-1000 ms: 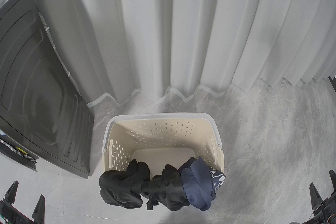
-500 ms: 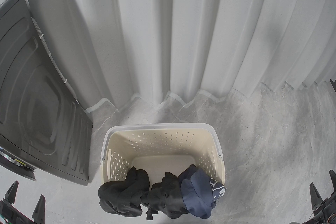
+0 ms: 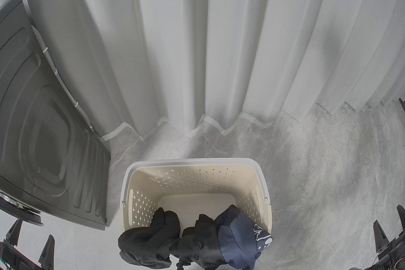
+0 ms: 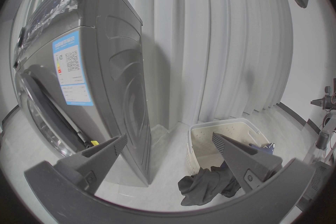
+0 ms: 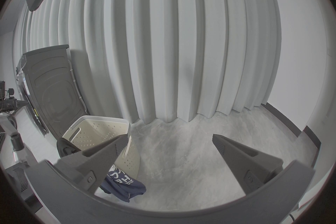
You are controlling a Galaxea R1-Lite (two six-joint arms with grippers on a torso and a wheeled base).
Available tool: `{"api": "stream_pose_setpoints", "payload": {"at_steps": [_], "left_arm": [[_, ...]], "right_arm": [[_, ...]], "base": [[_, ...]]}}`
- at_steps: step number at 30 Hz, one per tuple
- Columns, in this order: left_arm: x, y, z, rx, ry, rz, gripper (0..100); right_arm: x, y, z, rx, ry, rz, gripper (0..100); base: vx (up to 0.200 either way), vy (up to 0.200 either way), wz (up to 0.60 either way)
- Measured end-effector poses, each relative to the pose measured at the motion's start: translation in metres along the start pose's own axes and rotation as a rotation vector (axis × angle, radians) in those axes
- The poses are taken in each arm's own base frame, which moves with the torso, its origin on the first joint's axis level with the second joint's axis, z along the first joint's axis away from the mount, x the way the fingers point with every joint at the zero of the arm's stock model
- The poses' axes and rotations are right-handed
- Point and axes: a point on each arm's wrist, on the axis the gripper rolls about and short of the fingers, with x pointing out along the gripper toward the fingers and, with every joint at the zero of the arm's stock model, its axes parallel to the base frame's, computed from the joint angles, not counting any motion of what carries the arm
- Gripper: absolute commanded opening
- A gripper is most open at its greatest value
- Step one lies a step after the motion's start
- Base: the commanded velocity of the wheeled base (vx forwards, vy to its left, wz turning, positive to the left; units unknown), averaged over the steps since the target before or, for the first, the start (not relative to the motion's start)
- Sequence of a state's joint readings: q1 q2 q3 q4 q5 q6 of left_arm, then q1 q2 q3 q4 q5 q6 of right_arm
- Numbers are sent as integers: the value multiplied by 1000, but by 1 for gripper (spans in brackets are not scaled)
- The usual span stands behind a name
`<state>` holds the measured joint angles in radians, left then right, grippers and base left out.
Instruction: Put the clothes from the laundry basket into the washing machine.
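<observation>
The clothes (image 3: 190,243) drape left-to-right over the near rim of the laundry basket (image 3: 194,161), bottom centre. The left gripper (image 3: 33,237) and right gripper (image 3: 389,222) flank them, both spread and empty. The left appears nearer.

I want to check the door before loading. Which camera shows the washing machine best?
The left wrist view: the washing machine stands close, with its front, round door, label and side panel visible. The head view catches its grey side panel at the left edge; the right wrist view has that panel farther off.
</observation>
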<state>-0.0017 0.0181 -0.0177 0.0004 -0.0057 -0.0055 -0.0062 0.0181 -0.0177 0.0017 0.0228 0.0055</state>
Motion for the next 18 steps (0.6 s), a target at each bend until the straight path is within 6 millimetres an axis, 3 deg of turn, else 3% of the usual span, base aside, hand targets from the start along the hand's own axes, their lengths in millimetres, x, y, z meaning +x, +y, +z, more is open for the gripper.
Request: {"api": "stream_pose_setpoints", "payload": {"at_steps": [2,8,18], "left_arm": [[0,0,0,0,0,0,100],[0,0,0,-2,0,0,100],[0,0,0,-1,0,0,100]], "right_arm": [[0,0,0,0,0,0,100],[0,0,0,0,0,0,100],[0,0,0,0,0,-2,100]], "base": [[0,0,0],[200,0,0],[20,0,0]]}}
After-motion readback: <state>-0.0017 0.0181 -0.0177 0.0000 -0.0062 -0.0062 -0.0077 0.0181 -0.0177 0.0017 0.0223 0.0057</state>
